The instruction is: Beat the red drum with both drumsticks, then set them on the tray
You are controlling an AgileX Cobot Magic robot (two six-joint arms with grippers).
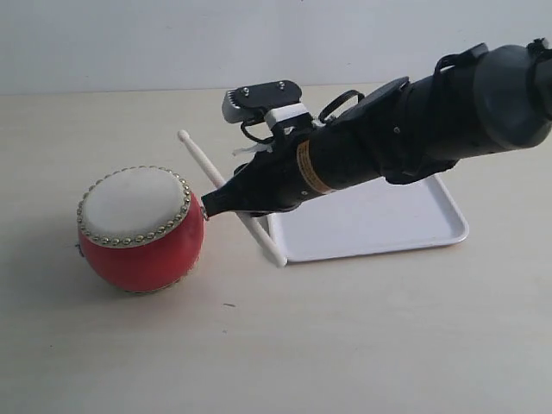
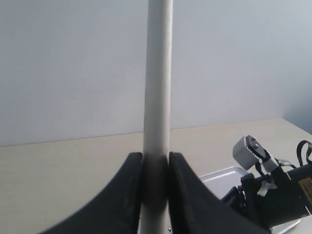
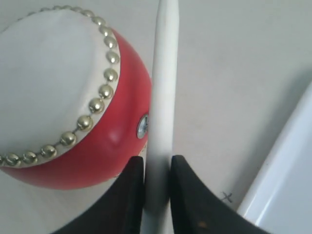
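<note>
The red drum (image 1: 141, 228) with its studded off-white skin stands on the table left of the white tray (image 1: 388, 226). My right gripper (image 1: 211, 205) reaches across from the right and is shut on a pale drumstick (image 1: 200, 159) just beside the drum's right side. That drumstick (image 3: 163, 97) runs forward between the jaws of the right gripper (image 3: 157, 168), past the drum (image 3: 63, 92). My left gripper (image 2: 156, 163) is outside the exterior view. It is shut on the other drumstick (image 2: 157, 87), which points up in front of the wall.
The tray's near-left corner (image 1: 289, 254) lies close behind the right-hand drumstick's rear end. In the left wrist view the right arm (image 2: 278, 192) shows over the tray (image 2: 222, 175). A small pen cross (image 3: 226, 197) marks the table near the tray's rim (image 3: 287, 180).
</note>
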